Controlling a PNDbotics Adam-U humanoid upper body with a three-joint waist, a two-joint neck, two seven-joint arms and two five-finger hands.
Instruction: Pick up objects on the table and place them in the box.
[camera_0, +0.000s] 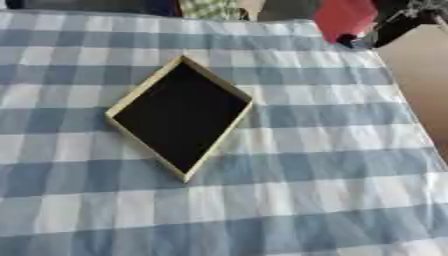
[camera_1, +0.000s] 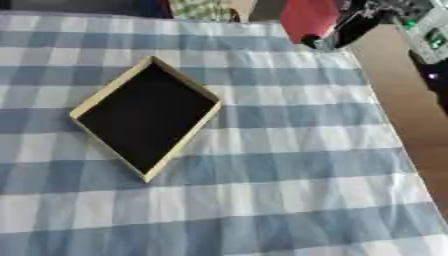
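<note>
A shallow box (camera_0: 143, 92) with a tan rim and a black inside lies turned like a diamond on the blue and white checked cloth, left of the middle. Nothing shows inside it. At the far right corner of the table a red object (camera_1: 306, 17) hangs at the cloth's edge. My right hand (camera_1: 350, 29), black, comes in from the upper right and lies against the red object's right side, with a dark fingertip (camera_1: 311, 40) curled under it. My left hand shows in neither view.
The checked tablecloth (camera_0: 306, 165) covers the whole table. Its right edge runs down beside a brown floor (camera_1: 411, 115). Silver arm parts with green lights (camera_1: 424, 27) sit at the upper right. Cloth and dark shapes line the far edge.
</note>
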